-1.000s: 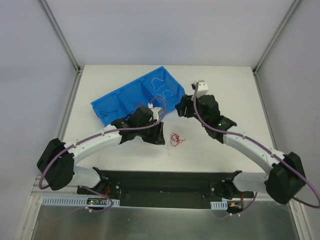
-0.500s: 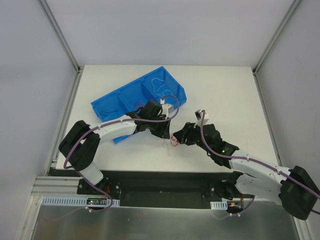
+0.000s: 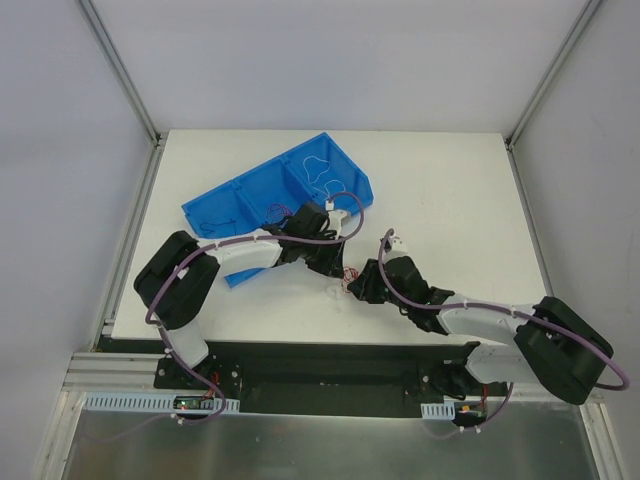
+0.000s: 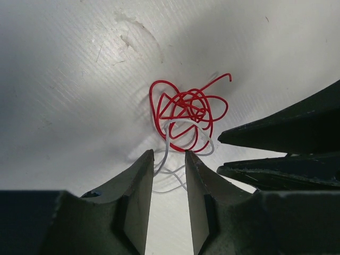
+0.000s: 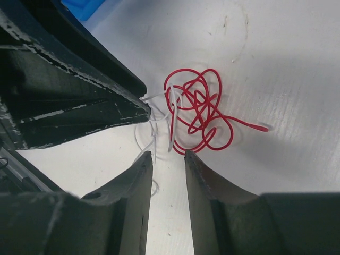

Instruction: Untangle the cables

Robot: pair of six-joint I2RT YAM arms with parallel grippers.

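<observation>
Plainly the tangle [image 3: 349,279] is small: a red wire [image 4: 186,111] wound into many loops, with a white wire [image 4: 167,141] threaded through its lower part. No black wire shows in it. It lies on the table [image 4: 64,69] just ahead of the left claw [image 4: 169,155], and a white strand trails back between that claw's tips. The left claw's jaws stand a narrow gap apart and clamp nothing. The strand sits loose in the gap.

The right claw [image 5: 167,155] faces the same clump from the other side. The red loops lie just beyond its tips and a little to their right. Its jaws are also only slightly parted and grip nothing, though a white strand hangs close by its left finger. The two claws nearly meet over the wires. The blue bin [image 3: 255,185] sits beyond the left claw.

Several things could go wrong from here. If both claws pinch the white wire and pull apart, the red loops may cinch tighter instead of freeing. Wire this thin could slip from the pads, or the whole clump could drag along with one strand. With the tips so close, closing in further risks finger striking finger or scraping the table.
</observation>
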